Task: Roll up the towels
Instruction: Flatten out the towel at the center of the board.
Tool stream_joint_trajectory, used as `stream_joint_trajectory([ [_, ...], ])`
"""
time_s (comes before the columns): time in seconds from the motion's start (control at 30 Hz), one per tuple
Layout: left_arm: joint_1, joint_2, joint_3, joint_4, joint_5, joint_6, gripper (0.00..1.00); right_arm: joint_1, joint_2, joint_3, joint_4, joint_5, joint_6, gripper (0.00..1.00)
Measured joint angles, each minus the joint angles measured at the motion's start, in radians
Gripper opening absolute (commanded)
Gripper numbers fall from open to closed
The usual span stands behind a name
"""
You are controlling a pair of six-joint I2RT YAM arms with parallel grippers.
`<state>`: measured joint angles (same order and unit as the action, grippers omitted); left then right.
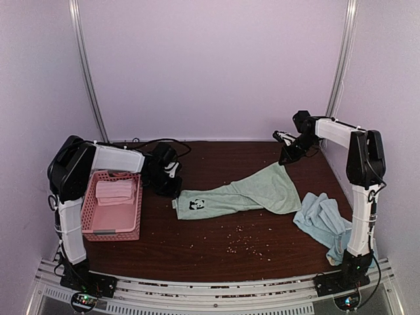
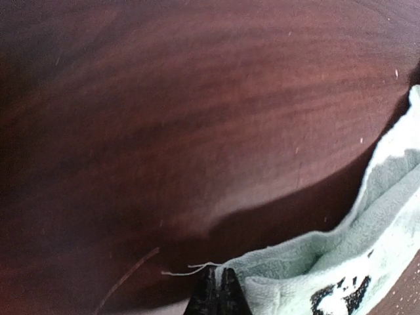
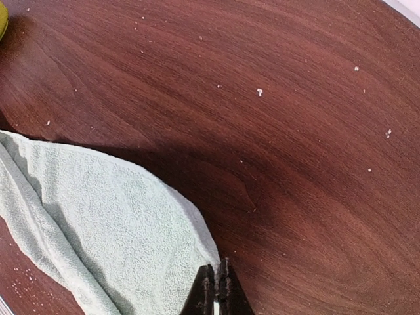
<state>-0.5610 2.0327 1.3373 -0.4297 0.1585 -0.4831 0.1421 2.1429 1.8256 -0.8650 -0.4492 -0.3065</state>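
A mint green towel (image 1: 252, 191) with a small dark panda mark (image 1: 196, 205) lies stretched across the middle of the table. My left gripper (image 1: 175, 191) is shut on its far-left corner; in the left wrist view the closed fingertips (image 2: 220, 274) pinch the towel's edge (image 2: 289, 262), with a loose thread beside them. My right gripper (image 1: 285, 159) is shut on the far-right corner, where the towel (image 3: 98, 210) runs into the closed tips (image 3: 217, 268). A pink towel (image 1: 116, 191) lies folded in the basket. A light blue towel (image 1: 321, 220) lies crumpled at the right.
A pink latticed basket (image 1: 111, 226) stands at the left beside the left arm. Small pale crumbs (image 1: 239, 244) are scattered on the dark wooden table (image 1: 216, 256) in front of the green towel. White walls close in the back and sides.
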Motion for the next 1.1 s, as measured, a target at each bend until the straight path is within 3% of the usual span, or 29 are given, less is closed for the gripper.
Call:
stream_joint_trajectory([
  [0.13,0.002,0.044,0.083,-0.026,-0.018,0.035,0.00,-0.001,0.027,0.026,-0.014,-0.001,0.000,0.00],
  [0.3,0.016,0.004,0.233,-0.119,-0.126,0.104,0.00,-0.025,0.081,0.241,-0.047,-0.018,0.026,0.00],
  [0.4,0.044,-0.123,0.288,-0.113,-0.208,0.143,0.00,-0.067,0.057,0.367,-0.017,-0.055,0.056,0.00],
  [0.53,0.067,-0.372,0.293,-0.046,-0.246,0.187,0.00,-0.127,-0.066,0.372,0.035,-0.167,0.095,0.00],
  [0.77,0.050,-0.738,0.099,0.063,-0.235,0.243,0.00,-0.123,-0.422,0.095,0.157,-0.333,0.110,0.00],
  [1.1,0.051,-1.063,-0.176,0.031,-0.124,0.269,0.00,-0.127,-0.917,-0.436,0.157,-0.477,-0.041,0.00],
])
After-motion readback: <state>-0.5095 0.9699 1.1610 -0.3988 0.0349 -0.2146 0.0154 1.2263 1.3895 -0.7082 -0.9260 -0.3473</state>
